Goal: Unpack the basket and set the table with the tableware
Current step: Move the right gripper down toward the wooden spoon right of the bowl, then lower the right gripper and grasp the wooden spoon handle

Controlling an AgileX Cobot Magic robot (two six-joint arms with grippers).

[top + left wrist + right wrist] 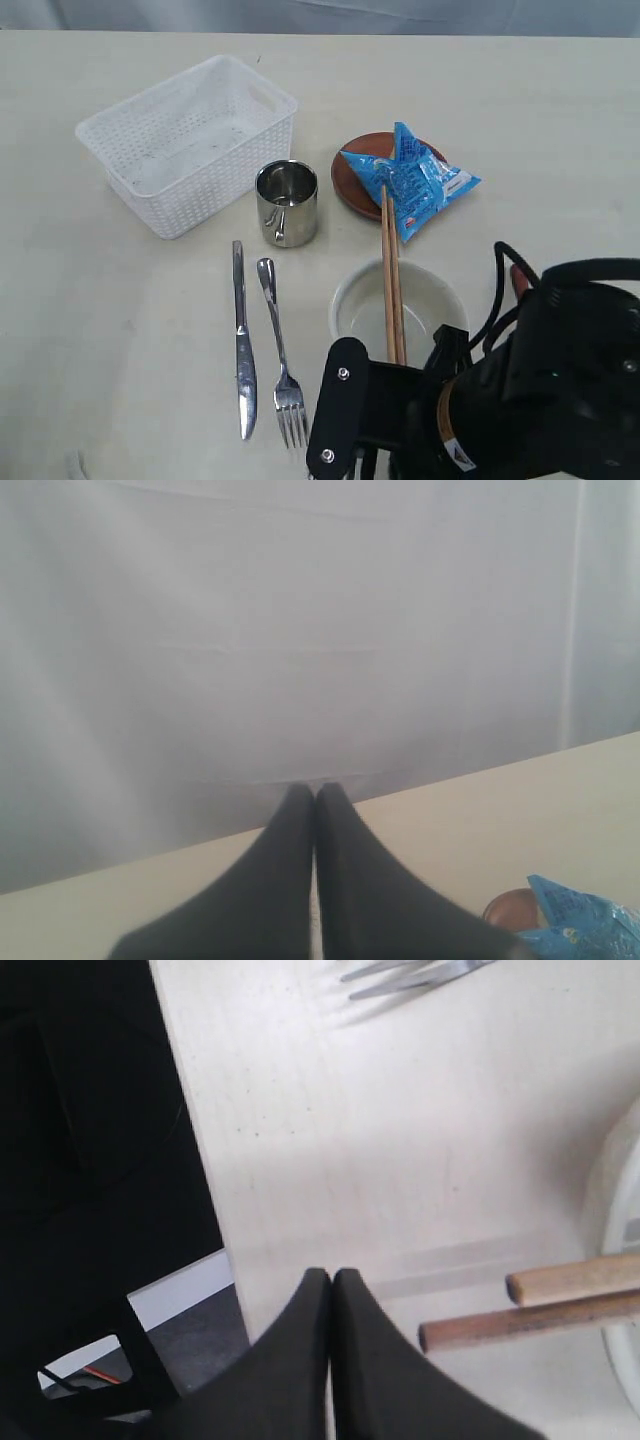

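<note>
The white basket (190,140) stands empty at the back left of the table (120,320). In front of it are the steel cup (286,203), knife (242,340) and fork (280,350). Two chopsticks (391,270) lie across the off-white bowl (400,305). The brown plate (362,178) carries the blue snack packet (415,180). A reddish spoon tip (520,280) peeks out behind the right arm (520,400). My right gripper (331,1275) is shut and empty over the table's front edge, close to the chopstick ends (560,1300) and the fork tines (420,975). My left gripper (315,790) is shut, holding nothing.
The right arm's black body covers the front right of the table and part of the bowl's near rim. The left wrist view looks toward a grey curtain (300,630), with the plate (510,908) and packet (585,925) low at one side. The table edge (205,1190) drops to dark floor.
</note>
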